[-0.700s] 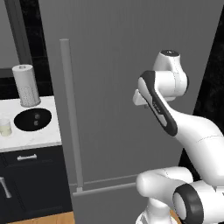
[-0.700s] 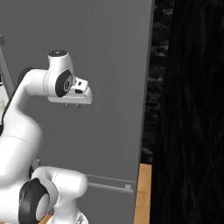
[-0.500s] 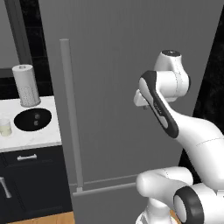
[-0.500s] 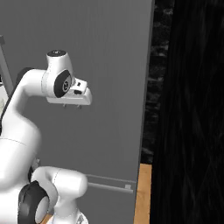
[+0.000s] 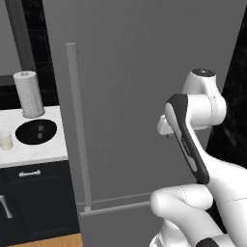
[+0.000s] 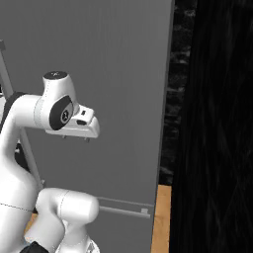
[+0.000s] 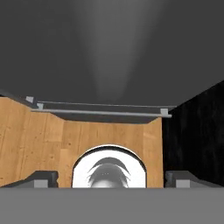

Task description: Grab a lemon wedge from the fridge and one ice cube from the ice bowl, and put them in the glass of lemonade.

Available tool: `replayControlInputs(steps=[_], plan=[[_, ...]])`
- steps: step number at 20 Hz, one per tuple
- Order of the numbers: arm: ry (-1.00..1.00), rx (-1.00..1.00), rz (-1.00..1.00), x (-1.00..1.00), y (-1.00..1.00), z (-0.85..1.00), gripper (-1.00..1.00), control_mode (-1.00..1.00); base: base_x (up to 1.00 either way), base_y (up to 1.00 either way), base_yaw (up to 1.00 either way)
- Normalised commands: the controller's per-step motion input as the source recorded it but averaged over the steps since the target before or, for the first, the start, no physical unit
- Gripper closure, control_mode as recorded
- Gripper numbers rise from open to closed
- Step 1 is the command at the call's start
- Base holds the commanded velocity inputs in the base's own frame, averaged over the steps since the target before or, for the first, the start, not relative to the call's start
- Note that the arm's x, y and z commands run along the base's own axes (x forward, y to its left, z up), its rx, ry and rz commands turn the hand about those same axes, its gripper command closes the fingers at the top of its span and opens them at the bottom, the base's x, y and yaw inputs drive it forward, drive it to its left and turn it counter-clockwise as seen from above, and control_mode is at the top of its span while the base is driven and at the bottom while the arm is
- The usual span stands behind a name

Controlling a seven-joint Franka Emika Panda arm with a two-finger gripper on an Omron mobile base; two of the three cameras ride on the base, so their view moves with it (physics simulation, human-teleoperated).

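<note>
Left base view: fridge [image 5: 144, 72] shut, frame centre; gripper [image 6: 75, 138] jaws apart, empty; ice bowl [image 5: 35, 131], glass of lemonade [image 5: 5, 141] far left, untouched; all steps left.

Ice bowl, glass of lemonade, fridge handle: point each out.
ice bowl [image 5: 35, 131], left base view, its dark inner floor.
glass of lemonade [image 5: 5, 141], left base view, its side wall.
fridge handle [image 5: 78, 125], left base view, middle of the vertical bar.
</note>
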Motion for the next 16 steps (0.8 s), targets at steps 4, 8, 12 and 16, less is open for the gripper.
replayControlInputs(steps=[4, 8, 12, 16], plan=[[0.00, 0.00, -0.01, -0.20, -0.04, -0.09, -1.00, 1.00, -0.58, -0.01, -0.03], [0.00, 0.00, 0.00, 0.00, 0.00, 0.00, -1.00, 1.00, -0.33, 0.42, 0.00], [0.00, 0.00, 0.00, 0.00, 0.00, 0.00, -1.00, 1.00, -0.01, 0.77, -0.02], [0.00, 0.00, 0.00, 0.00, 0.00, 0.00, -1.00, 1.00, 0.06, 0.99, -0.23]])
